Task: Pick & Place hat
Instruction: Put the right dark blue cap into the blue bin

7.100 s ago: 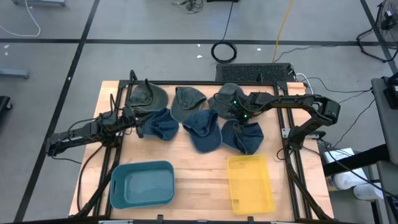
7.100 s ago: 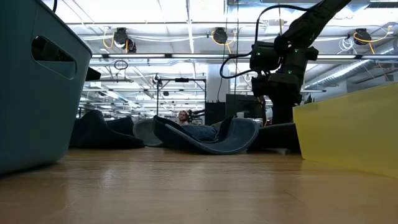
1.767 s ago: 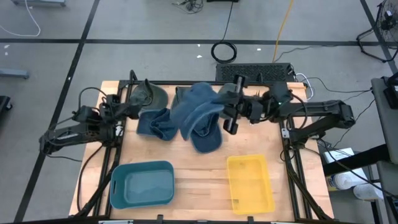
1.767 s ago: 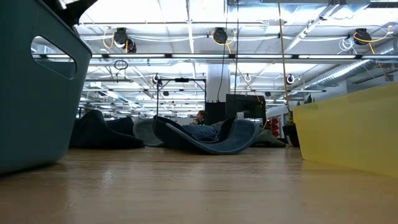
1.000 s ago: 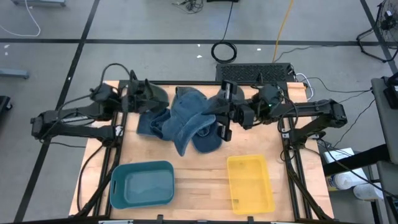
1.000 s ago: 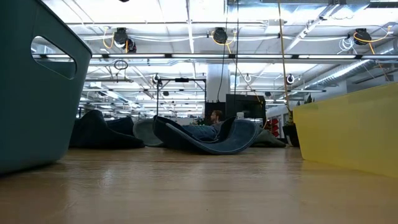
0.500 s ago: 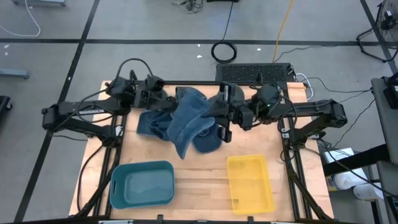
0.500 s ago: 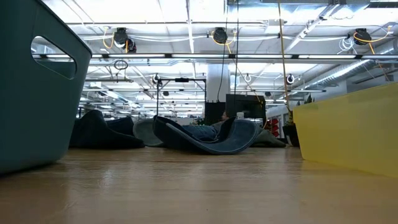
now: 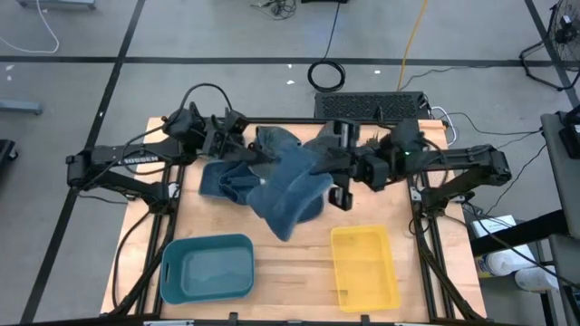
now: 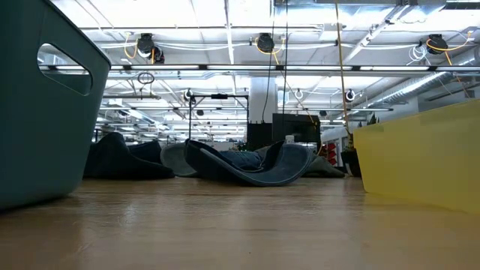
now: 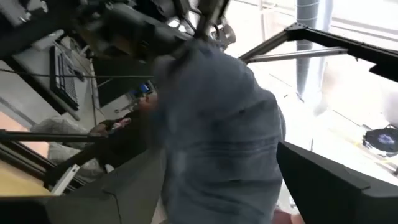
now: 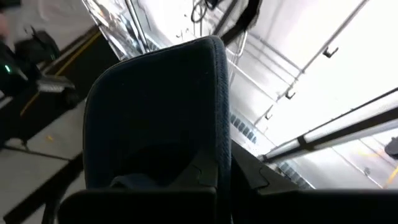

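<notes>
Two grippers meet at one blue hat (image 9: 292,190) in the high view: it hangs limp above mid-table, the right gripper (image 9: 319,165) clamped on its upper edge, the left gripper (image 9: 256,159) just beside it.

Low view: hats lying on the wood between the two bins, no arm.

Left wrist view: cloth (image 11: 217,130) fills the gap, fingers apart.

Right wrist view: fingers pinch the stiffer stitched brim (image 12: 221,93) — probably the surest hold on something so light and floppy.
</notes>
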Controlling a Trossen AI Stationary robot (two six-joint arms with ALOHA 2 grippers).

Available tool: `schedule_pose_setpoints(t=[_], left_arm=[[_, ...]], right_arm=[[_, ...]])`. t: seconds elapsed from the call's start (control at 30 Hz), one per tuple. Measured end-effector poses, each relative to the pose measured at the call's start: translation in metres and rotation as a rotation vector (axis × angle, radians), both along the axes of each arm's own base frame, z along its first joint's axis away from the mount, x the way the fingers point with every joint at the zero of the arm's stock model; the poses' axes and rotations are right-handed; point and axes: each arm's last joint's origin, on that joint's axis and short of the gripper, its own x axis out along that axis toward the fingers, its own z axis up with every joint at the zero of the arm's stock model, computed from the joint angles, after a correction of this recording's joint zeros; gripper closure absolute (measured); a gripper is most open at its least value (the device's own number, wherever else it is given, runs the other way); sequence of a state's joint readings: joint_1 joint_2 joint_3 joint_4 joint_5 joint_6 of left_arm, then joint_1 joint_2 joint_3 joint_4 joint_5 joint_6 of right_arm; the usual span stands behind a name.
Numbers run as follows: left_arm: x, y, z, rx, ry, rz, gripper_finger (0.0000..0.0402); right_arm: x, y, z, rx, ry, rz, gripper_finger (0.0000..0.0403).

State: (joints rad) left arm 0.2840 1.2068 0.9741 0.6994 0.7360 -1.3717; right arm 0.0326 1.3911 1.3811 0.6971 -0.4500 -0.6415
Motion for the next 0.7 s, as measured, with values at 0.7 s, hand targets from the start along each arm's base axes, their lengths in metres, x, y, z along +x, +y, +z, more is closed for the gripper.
schedule_pose_setpoints(t=[0.7], left_arm=[[0.029,-0.021,-0.018,-0.090,0.055,-0.134,0.0091]], right_arm=[[-0.007,0.004,0.004,-0.046,-0.034,-0.018,0.0403]])
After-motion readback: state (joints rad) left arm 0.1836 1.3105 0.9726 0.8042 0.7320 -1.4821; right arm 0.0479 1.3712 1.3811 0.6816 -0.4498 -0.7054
